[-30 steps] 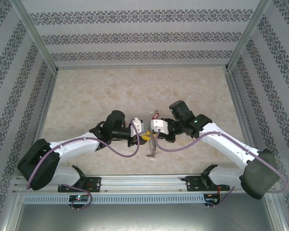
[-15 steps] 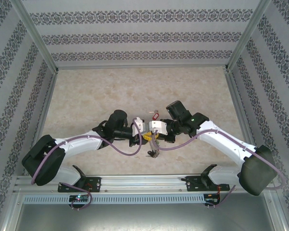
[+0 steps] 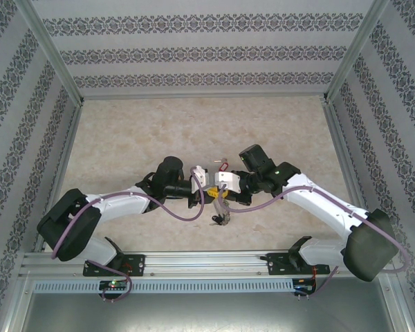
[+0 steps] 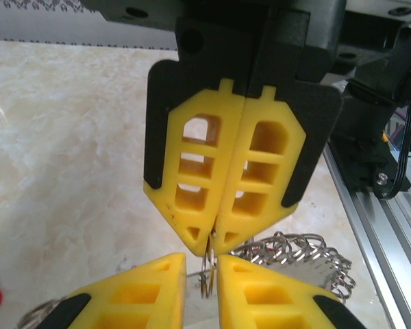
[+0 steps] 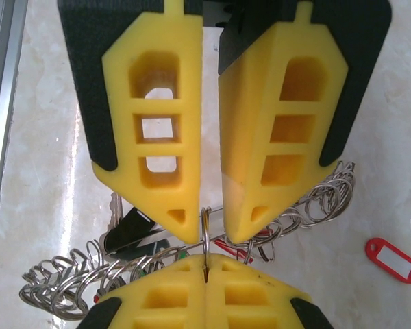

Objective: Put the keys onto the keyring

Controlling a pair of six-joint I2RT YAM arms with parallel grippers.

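The two arms met tip to tip over the marble-patterned table (image 3: pixel 124 138), around its middle and toward the near side. The right gripper (image 4: pixel 212 236) was clamped tight, its yellow fingers pressed together with no gap, and it pinched a thin wire ring belonging to the keyring (image 4: pixel 294 250). The left gripper (image 5: pixel 210 232) faced it from the left with its jaws narrow but not closed. A slim gap showed between its yellow fingers, and the same thin ring stood in that gap, just past the right gripper's tips. Neither left finger visibly pressed on the ring. The rest of the keyring, a chain of small linked silvery rings, lay in loose coils beneath both grippers and spread out to either side of them. From above, the bunch sat just on the near side of the fingertips. A few small keys (image 5: pixel 133 233) were tangled in the coils under the left gripper, showing a dark tag and bits of green and red. A red-tagged key (image 5: pixel 390 259) lay flat on the table by itself, just on the far side of the grippers, apart from the keyring and touched by neither gripper.
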